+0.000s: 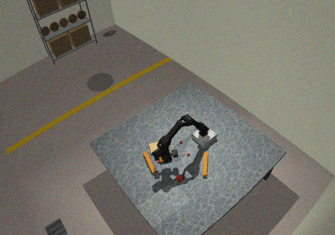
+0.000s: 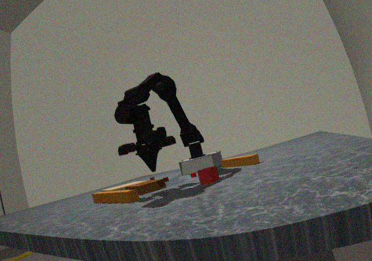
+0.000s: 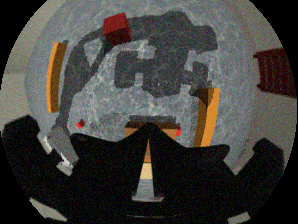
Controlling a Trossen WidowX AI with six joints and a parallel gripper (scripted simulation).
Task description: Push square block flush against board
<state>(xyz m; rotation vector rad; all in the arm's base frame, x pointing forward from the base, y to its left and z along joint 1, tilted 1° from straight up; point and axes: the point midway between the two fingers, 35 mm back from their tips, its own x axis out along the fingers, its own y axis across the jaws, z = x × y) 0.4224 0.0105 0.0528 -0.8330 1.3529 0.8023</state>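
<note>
The brown square block (image 1: 161,159) (image 2: 150,186) (image 3: 131,132) lies flat, partly hidden under my hand. The pale tan board (image 1: 154,146) (image 2: 125,185) lies flat beside it. In the wrist view, through the slit between my fingers, the tan board (image 3: 145,171) directly adjoins the brown block with no table showing between them. Whether their edges are even is hidden. My gripper (image 2: 153,171) (image 3: 149,125) is shut and empty, pointing down. Its tips hang above the brown block, clear of it in the exterior view.
One orange bar (image 1: 149,162) (image 2: 115,197) (image 3: 208,117) lies near the block; another orange bar (image 1: 205,164) (image 2: 241,160) (image 3: 56,77) lies across the table. A red cube (image 1: 179,178) (image 2: 208,175) (image 3: 116,28) stands between them. Small red cubes (image 1: 188,154) (image 2: 193,174) (image 3: 81,124) lie around.
</note>
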